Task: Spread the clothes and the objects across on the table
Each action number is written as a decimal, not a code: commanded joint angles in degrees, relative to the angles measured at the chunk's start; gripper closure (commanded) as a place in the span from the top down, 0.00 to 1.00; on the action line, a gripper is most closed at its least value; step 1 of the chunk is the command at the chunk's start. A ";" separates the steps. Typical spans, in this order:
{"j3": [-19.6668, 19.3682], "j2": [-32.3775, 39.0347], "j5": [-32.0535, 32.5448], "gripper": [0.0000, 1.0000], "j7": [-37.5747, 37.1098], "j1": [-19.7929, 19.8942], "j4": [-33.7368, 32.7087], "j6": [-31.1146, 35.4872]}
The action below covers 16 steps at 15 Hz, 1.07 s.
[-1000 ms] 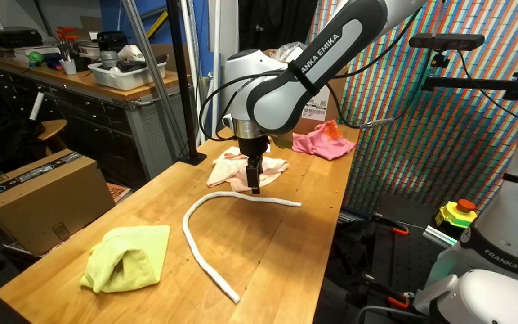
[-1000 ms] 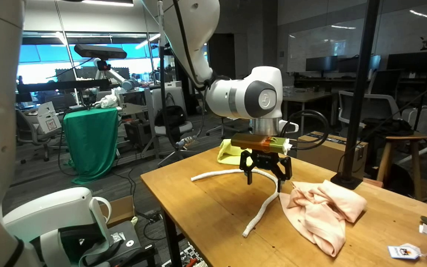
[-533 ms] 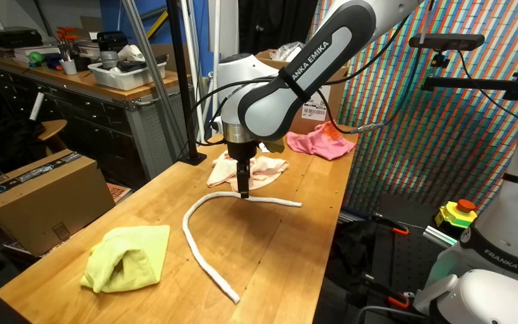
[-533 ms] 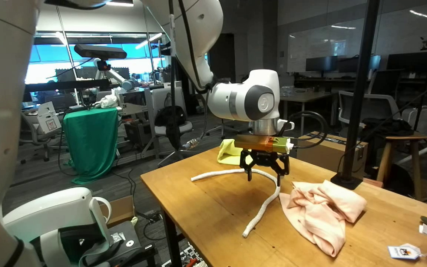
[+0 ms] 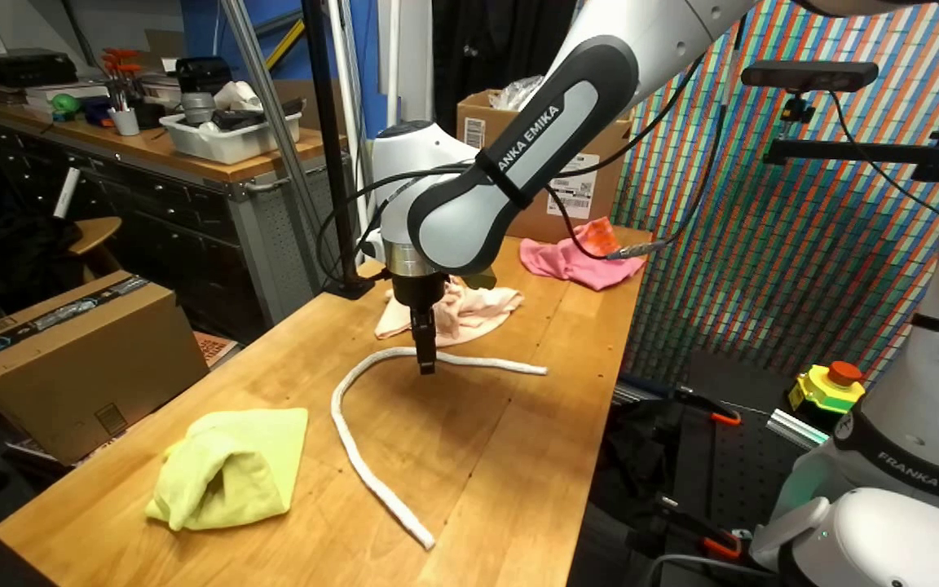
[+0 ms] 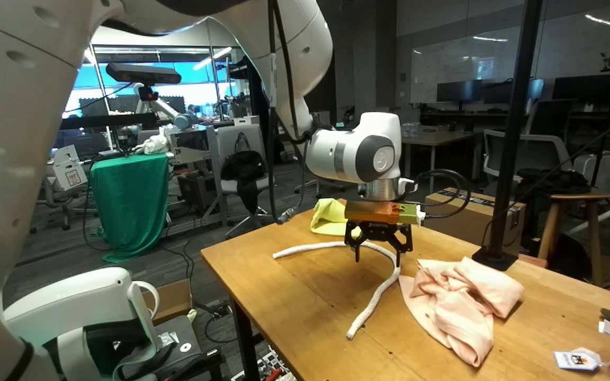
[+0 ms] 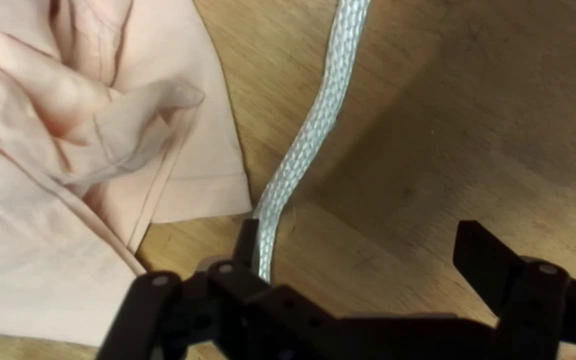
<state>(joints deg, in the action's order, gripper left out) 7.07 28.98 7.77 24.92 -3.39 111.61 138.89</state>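
Note:
Over the table [image 5: 510,489] my gripper [image 7: 360,227] stands open, pointing down, with nothing held. In the wrist view its left finger [image 7: 247,242] appears alongside the cream-white cord [image 7: 318,125]; contact cannot be told. The cord curves across the middle of the table in both exterior views. A crumpled cream-beige cloth [image 6: 458,301] lies close beside the cord and is partly behind the gripper in an exterior view. The yellow-green cloth [image 5: 233,473], partly folded over, rests near one end. Toward the opposite end is the bunched pink-red cloth [image 5: 579,265].
A cardboard box [image 5: 539,204] stands behind the pink-red cloth. A black post [image 6: 514,132] rises from the table edge near the cream-beige cloth. On the floor beside the table sits another cardboard box [image 5: 94,359]. A white paper tag [image 6: 577,360] lies on the table.
The arm and gripper have moved left and lower in an exterior view, past the cream-beige cloth toward the cord's bend. Jaws stayed open; the cloths and cord have not moved.

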 commanded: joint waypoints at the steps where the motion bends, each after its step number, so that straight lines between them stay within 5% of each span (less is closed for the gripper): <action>1: 2.04 3.71 -0.57 1.00 5.11 1.80 -4.29 -0.54; 16: 2.04 8.77 0.69 1.00 9.54 2.24 -10.59 -1.45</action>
<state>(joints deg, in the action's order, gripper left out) 8.46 36.38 8.11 33.17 -2.04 103.53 138.68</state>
